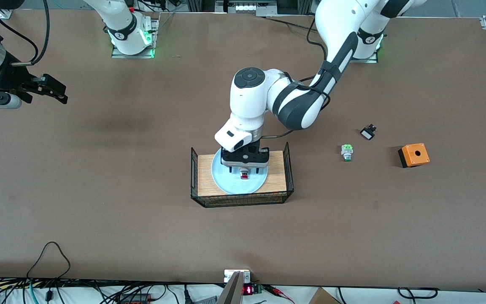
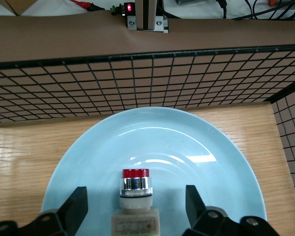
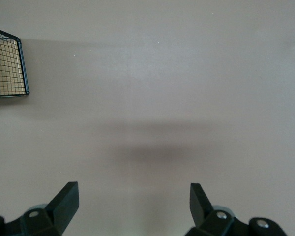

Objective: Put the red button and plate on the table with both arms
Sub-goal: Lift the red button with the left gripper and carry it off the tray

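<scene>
My left gripper [image 2: 132, 204] straddles the red button [image 2: 135, 194], fingers apart on either side, not touching it. It lies on the light-blue plate [image 2: 196, 147] in the wire rack [image 1: 287, 169]. Light, stiff, probably slippery: pinch the silver collar. My right gripper [image 3: 132, 201] waits open over the table [image 1: 141, 232].

Little readable text anywhere on the table.

A small red lit display [image 1: 247, 290] sits on a module at the table [image 1: 99, 190] edge nearest the front camera, its digits too small to make out. The red button [image 2: 135, 189] has a pale label on its block end, with print too faint to read.
</scene>
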### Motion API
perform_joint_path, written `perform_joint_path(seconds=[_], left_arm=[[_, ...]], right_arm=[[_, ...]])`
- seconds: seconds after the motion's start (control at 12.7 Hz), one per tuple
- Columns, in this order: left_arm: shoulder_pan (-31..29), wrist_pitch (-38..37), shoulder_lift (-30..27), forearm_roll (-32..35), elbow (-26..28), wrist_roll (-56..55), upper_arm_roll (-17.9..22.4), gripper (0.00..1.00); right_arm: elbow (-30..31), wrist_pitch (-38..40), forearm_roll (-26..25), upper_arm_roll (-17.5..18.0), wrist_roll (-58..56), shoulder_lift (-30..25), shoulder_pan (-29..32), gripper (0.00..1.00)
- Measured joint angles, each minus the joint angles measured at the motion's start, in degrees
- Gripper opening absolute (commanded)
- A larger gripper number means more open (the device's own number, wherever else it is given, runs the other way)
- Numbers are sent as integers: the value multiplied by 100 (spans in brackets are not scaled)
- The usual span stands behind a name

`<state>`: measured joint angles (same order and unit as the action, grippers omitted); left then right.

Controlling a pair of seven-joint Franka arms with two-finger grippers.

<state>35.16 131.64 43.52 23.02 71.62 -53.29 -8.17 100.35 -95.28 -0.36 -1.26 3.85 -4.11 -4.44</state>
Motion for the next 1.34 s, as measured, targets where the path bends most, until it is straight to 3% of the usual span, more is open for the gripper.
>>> perform_joint_path(seconds=[0.08, 0.24, 0.39, 0.71, 0.79, 1.02, 1.34], left_arm=[[0, -1, 2, 3, 5, 0, 0, 70], [2, -4, 8, 3, 11, -1, -4, 60], [9, -9, 10, 3, 22, -4, -10, 59], [13, -10, 46, 3, 46, -9, -18, 28], [13, -10, 47, 3, 45, -14, -19, 24], [13, -73, 41, 3, 28, -18, -19, 24], [6, -747, -281, -238, -147, -38, -32, 24]], right_arm=[[0, 0, 0, 0, 0, 0, 0, 100], [0, 0, 0, 0, 0, 0, 2, 100], [0, 0, 0, 0, 0, 0, 3, 100], [0, 0, 0, 0, 0, 0, 3, 100], [0, 0, 0, 0, 0, 0, 3, 100], [0, -3, 0, 0, 0, 0, 4, 100], [2, -4, 0, 0, 0, 0, 10, 100]])
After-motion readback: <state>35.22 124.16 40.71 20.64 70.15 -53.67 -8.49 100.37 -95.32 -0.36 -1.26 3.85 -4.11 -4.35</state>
